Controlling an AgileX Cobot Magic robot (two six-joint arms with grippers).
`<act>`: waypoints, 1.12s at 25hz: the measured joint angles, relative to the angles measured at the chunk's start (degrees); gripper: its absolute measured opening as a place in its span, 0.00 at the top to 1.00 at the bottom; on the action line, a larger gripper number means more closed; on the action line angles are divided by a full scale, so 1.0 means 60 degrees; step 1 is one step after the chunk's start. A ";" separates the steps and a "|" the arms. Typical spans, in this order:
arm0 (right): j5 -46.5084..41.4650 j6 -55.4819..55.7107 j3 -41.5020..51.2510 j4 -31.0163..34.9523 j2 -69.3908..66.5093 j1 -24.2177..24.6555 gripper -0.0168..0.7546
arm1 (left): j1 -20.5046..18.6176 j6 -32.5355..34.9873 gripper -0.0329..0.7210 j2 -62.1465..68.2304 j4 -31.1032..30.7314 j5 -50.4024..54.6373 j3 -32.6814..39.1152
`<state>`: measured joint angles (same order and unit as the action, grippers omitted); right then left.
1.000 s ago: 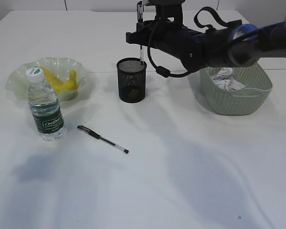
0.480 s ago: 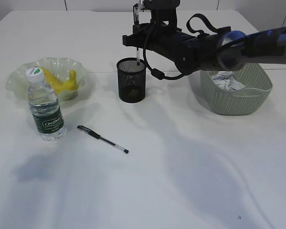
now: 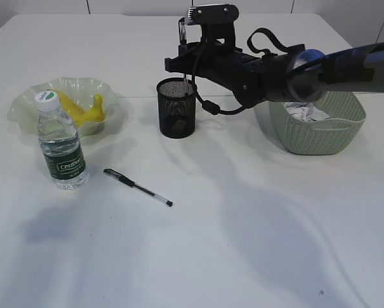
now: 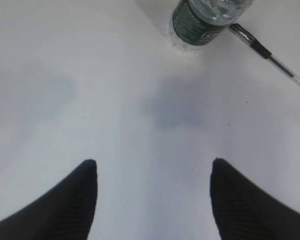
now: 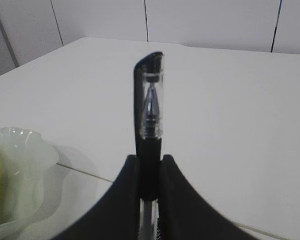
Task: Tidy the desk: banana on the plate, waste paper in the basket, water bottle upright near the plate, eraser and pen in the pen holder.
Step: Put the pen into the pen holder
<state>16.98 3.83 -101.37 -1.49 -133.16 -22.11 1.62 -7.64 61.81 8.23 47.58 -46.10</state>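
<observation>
My right gripper (image 3: 186, 59) (image 5: 150, 160) is shut on a black-capped pen (image 3: 183, 31) (image 5: 148, 115), held upright with its lower end at the mouth of the black mesh pen holder (image 3: 176, 109). A dim lump shows through the mesh; I cannot tell whether it is the eraser. A second pen (image 3: 137, 187) (image 4: 270, 57) lies on the table. The water bottle (image 3: 60, 144) (image 4: 207, 20) stands upright beside the glass plate (image 3: 31, 102), which holds the banana (image 3: 83, 110). Waste paper (image 3: 305, 108) sits in the green basket (image 3: 320, 138). My left gripper (image 4: 154, 167) hangs open over bare table.
The right arm stretches from the right edge across above the basket to the pen holder. In the right wrist view the plate's wavy rim (image 5: 14, 175) is at the lower left. White wall panels stand behind the table.
The right arm has shifted a little left and lower, bringing the held pen down toward the pen holder's mouth. Nothing else has moved.
</observation>
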 joint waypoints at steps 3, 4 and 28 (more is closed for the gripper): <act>0.0000 0.0000 0.0000 -0.0216 -0.0040 0.0000 0.91 | 0.0000 0.0000 0.30 0.0000 0.0000 0.0000 0.0000; -0.0006 0.0000 0.0000 -0.0318 -0.0028 0.0000 0.90 | 0.0000 0.0000 0.30 0.0000 0.0000 0.0000 0.0000; -0.0079 0.0033 0.0000 -0.0490 -0.0066 0.0000 0.77 | 0.0000 0.0000 0.30 0.0000 0.0000 -0.0022 0.0000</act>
<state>16.51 4.03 -101.37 -4.43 -133.56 -22.11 1.62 -7.64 61.81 8.23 47.45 -46.10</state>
